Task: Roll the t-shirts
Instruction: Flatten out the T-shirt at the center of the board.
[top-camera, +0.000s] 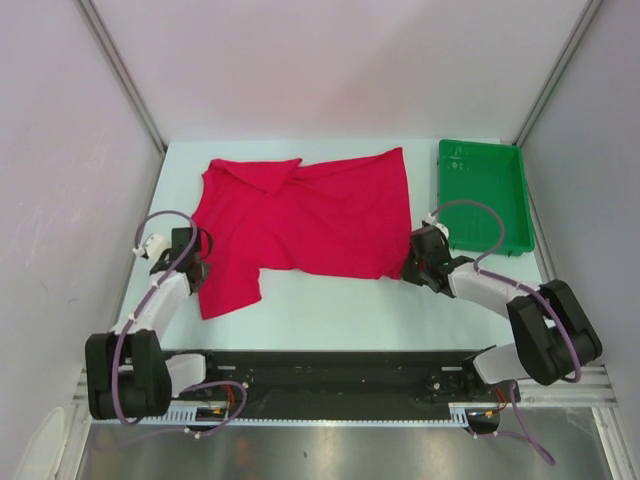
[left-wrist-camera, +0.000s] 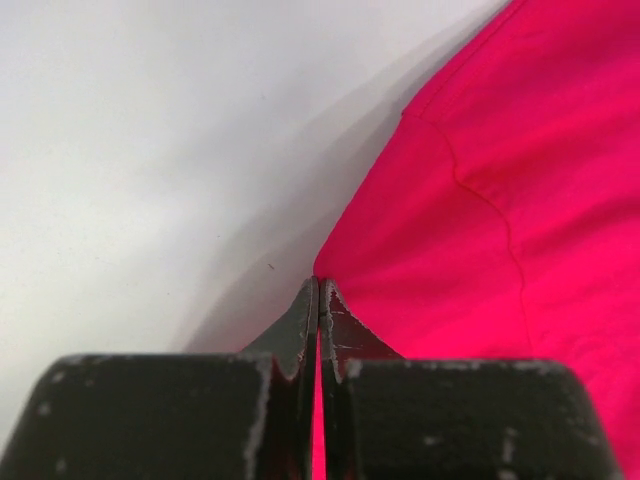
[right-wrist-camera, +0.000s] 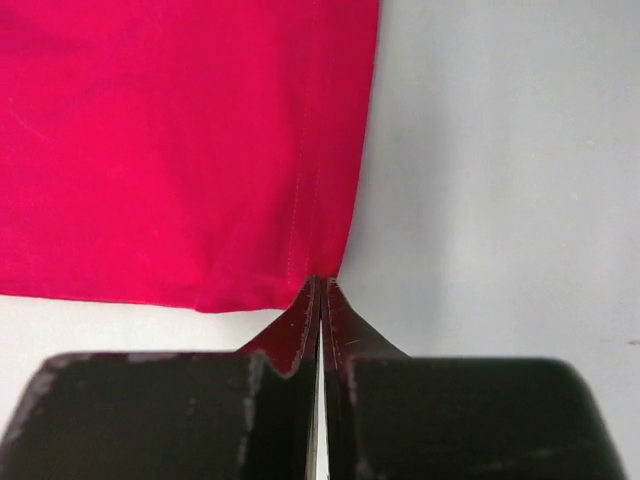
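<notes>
Just off the near-left corner of the green tray (top-camera: 441, 196), the right gripper (right-wrist-camera: 320, 284) is pressing its fingers together on the hemmed near corner of the crimson t-shirt (top-camera: 312, 214), the cloth drawing to a point at the tips. Well to the tray's left, the left gripper (left-wrist-camera: 319, 289) is likewise clamping its closed fingers on the shirt's edge, with red fabric showing in the slit between them. The t-shirt is lying spread on the pale table (top-camera: 335, 302) directly left of the tray, near its wall but not touching it. The shirt's far edge is bunching in folds, and one sleeve is trailing toward the left arm, away from the tray. The tray is sitting at the table's far-right side, holding nothing.
</notes>
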